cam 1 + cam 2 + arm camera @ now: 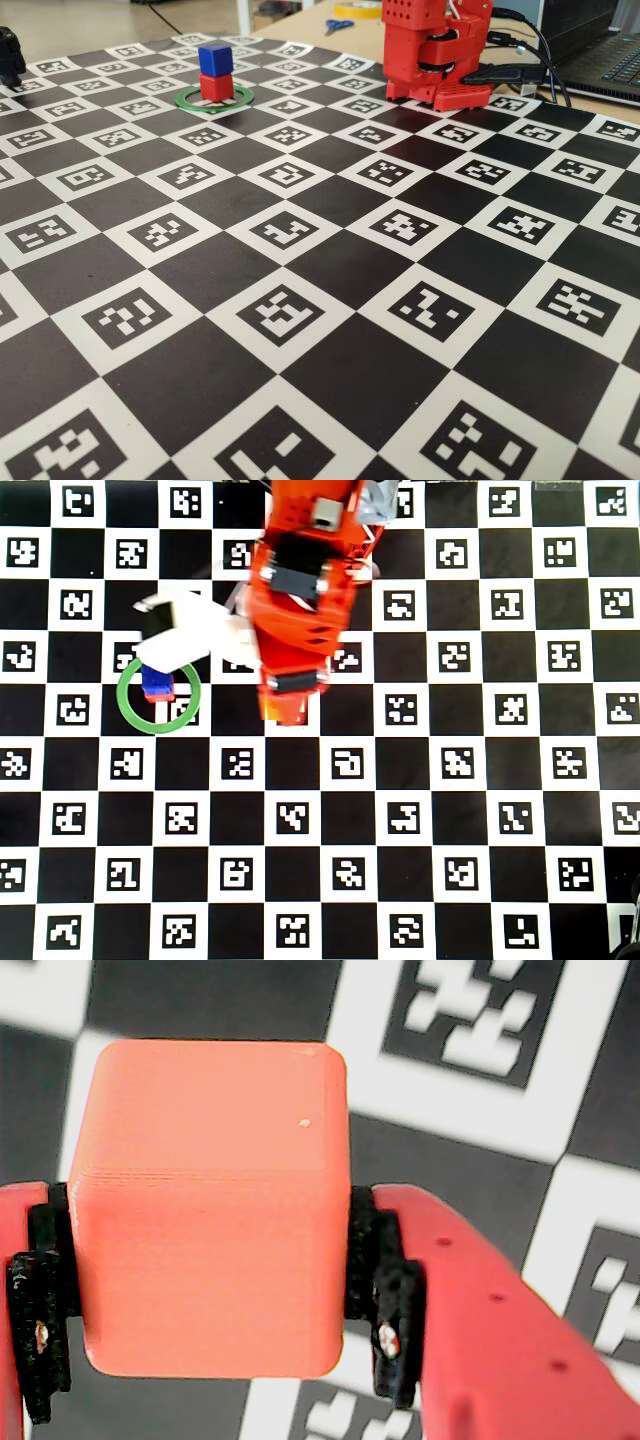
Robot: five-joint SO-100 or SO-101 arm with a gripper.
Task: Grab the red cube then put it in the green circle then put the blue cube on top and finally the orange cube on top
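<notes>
In the wrist view we find the gripper (210, 1300) closed on the orange cube (205, 1210), black pads (362, 1260) pressed to both side faces, the cube above the checkered marker board (300, 300). In the fixed view the blue cube (215, 59) sits on the red cube (216, 87) inside the green circle (186, 100). From overhead, the arm (300, 600) hides most of the gripper; an orange sliver at its tip is probably the cube, just right of the circle
</notes>
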